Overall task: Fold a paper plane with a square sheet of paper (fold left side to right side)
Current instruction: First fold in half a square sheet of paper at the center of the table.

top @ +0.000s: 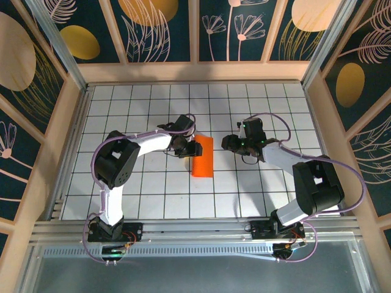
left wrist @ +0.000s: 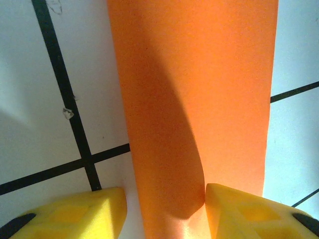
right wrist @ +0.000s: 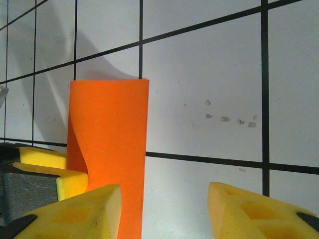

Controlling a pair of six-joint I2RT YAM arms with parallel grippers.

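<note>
White gridded table [top: 153, 183]; floral wall panels [top: 162, 30].

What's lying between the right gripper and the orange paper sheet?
Just bare gridded table; the top view shows a white stretch between the right gripper and the square sheet of paper.

Bright overhead light renders every view sharp; soft shadows fall on the table [top: 153, 201], a darker one across the square sheet of paper [left wrist: 224, 74].

We see both arms bent inward, elbows out, wrists low. The left gripper [top: 185, 146] and the right gripper [top: 232, 144] face each other, near but apart, each with its yellow fingers [right wrist: 75, 214] standing partway apart.
</note>
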